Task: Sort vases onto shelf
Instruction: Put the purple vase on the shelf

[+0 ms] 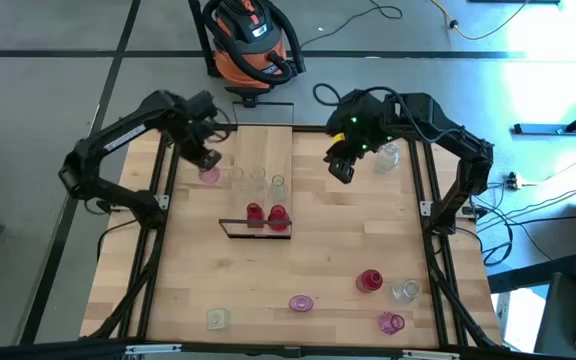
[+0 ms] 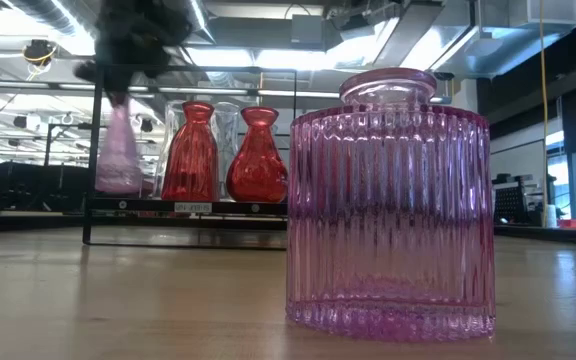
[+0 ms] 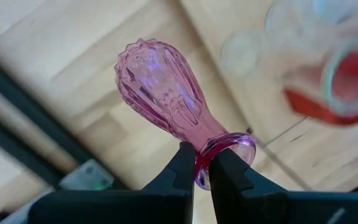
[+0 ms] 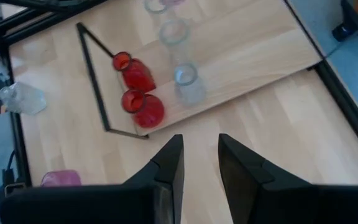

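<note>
Vases stand scattered on our light-wood worktop, with grey floor and an orange shop vacuum beyond its far edge. Two red vases sit at the shelf's black-framed end. Our left gripper has its jaws clamped on a pink vase's rim, just off the shelf's left edge. Our right gripper hangs, jaws apart, beside the shelf's right edge.
</note>
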`<state>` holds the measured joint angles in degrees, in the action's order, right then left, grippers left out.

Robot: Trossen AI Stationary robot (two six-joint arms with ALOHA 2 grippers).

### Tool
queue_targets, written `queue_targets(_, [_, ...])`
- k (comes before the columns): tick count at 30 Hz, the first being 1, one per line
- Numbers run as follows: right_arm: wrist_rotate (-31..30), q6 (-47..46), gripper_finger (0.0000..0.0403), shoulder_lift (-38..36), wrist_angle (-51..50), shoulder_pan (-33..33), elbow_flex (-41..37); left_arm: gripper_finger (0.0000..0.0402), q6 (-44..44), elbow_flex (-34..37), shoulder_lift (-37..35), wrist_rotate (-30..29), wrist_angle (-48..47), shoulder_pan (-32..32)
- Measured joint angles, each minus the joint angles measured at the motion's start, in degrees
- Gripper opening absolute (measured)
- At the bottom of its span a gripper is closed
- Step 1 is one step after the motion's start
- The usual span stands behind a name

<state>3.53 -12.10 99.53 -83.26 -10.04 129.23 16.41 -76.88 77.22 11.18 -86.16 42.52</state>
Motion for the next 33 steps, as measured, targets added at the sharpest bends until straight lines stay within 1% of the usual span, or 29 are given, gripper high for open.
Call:
queue_targets(3, [-1.33, -0.01, 0.0083, 0.0, -0.03, 1.34, 0.0, 0.0017, -3.89, -0.65, 3.71, 3.22, 1.6, 4.63])
queue_targets(7, [-3.01, -0.04, 0.0083, 0.0, -0.09, 2.7, 0.0, 0.0017, -8.26, -6.61, 9.09, 2.93, 1.13, 8.22])
queue_targets(9, [-3.06, -0.08, 0.0083, 0.0, -0.1, 3.03, 0.0, 0.0017, -10.37, -11.42, 11.71, 2.86, 0.74, 9.34])
queue_targets(13, [-3.14, -0.68, 0.0083, 0.0, -0.06, 2.91, 0.0, 0.0017, -13.48, -23.82, 18.15, 1.47, -1.54, 10.74])
queue_targets(17, [-5.74, -1.2, 0.0083, 0.0, 0.06, 2.9, 0.0, 0.0017, -16.53, -36.18, 25.97, 1.28, -4.03, 11.06])
queue_targets(22, [-6.66, -1.74, 0.0083, 0.0, 0.05, 2.9, 0.0, 0.0017, -17.26, -46.14, 33.83, 5.4, -4.01, 10.95])
queue_targets(25, [-7.13, -2.84, 0.0083, 0.0, 0.04, 2.9, 0.0, 0.0017, -17.32, -49.56, 37.99, 6.93, -3.81, 10.57])
queue_targets(28, [-7.83, -3.1, 0.0083, 0.0, 0.05, 2.9, 0.0, 0.0017, -18.16, -51.46, 40.74, 6.65, -3.83, 9.67])
queue_targets(33, [-9.3, -3.95, 0.0083, 0.02, 0.04, 2.9, 0.0, 0.0017, -19.72, -51.91, 43.34, 2.88, -3.91, 7.5])
